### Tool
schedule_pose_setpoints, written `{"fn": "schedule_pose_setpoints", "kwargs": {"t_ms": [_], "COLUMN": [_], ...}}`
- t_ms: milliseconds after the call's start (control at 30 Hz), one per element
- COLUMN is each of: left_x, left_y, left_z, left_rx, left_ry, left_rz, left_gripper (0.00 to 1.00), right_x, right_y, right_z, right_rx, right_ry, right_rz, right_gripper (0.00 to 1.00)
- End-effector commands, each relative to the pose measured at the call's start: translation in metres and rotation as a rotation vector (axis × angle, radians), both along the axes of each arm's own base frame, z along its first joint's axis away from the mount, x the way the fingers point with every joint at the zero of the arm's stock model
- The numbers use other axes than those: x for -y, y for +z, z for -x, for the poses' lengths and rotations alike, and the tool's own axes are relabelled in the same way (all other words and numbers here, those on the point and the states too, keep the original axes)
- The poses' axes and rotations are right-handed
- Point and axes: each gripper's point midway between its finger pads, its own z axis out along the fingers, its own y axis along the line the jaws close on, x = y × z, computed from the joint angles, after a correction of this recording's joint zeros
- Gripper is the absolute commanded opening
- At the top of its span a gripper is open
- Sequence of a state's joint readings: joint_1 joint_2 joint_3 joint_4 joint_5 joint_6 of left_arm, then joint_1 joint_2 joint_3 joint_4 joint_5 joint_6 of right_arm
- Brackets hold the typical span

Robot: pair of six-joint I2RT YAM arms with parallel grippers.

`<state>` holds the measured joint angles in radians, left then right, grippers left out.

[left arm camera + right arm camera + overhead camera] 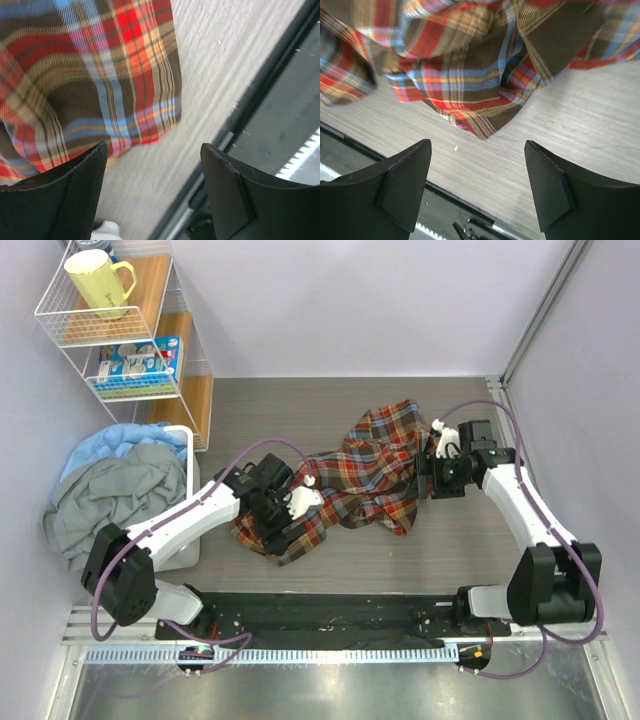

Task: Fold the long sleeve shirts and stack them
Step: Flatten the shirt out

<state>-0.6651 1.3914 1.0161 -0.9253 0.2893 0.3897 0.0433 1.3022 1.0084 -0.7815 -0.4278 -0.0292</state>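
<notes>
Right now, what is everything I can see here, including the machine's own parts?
Plaid shirt: one, red, brown and yellow, crumpled mid-table between the arms.
Clothes pile: one, grey and light blue, left of the table.
Wire shelf: one, white, far left corner.
Mug: one, yellow, top shelf.
Box: one, blue, lower shelf.
Table: one, grey.
Left hand: one, black, open, at the shirt's near-left edge.
Right hand: one, black, open, at the shirt's right side.

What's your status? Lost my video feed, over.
Left claw open, empty, at left edge of plaid shirt. Right claw open, empty, at its right side. Shirt crumpled on table, unfolded. Nothing lying on it.
</notes>
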Motion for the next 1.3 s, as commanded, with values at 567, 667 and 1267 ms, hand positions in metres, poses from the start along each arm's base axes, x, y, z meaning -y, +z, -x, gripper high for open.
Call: {"fn": "schedule_pose_setpoints", "kwargs": {"t_ms": [567, 667, 1267], "left_x": [0.021, 0.016, 0.04], "left_y": [-0.064, -0.058, 0.03], "left_z": [-0.027, -0.057, -0.024], "left_rx": [0.081, 0.115, 0.066], "left_ry": [-0.079, -0.028, -0.099], "left_rz": [-0.131, -0.114, 0.172], "left_gripper": [0.45, 0.17, 0.52], "right_x": [-0.022, -0.013, 0.005], "right_y": [-0.083, -0.057, 0.02], "right_z": [-0.027, -0.059, -0.066], "right_rx": [-0.198, -0.086, 0.041], "right_ry": [0.098, 0.079, 0.263], "right_rz": [0.133, 0.164, 0.356], "right_gripper": [0.02, 0.01, 0.01]}}
